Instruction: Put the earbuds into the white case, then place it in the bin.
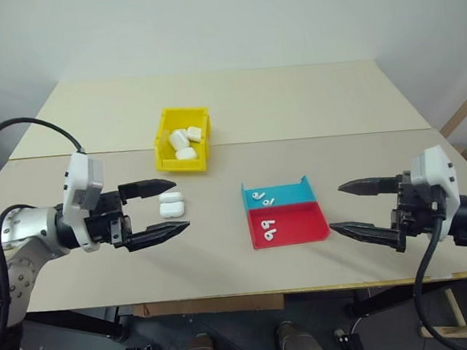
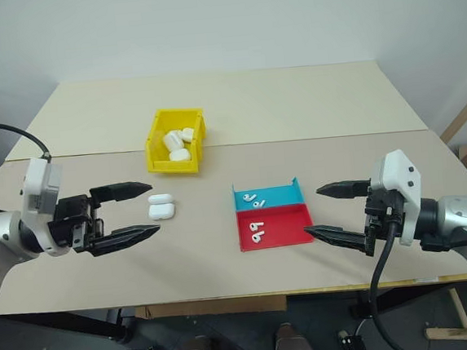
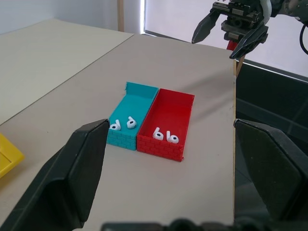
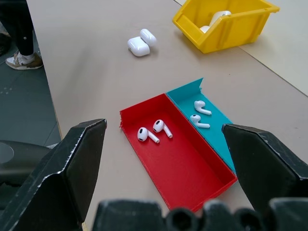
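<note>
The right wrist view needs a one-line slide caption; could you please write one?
Open right gripper above the red-and-blue tray holding four earbuds, open white case and yellow bin beyond.

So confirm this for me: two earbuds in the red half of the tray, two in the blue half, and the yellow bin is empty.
Not quite. The yellow bin is not empty: it holds several white cases, as the left eye view shows. The rest stands: two earbuds in the red half of the tray, two earbuds in the blue half.
</note>
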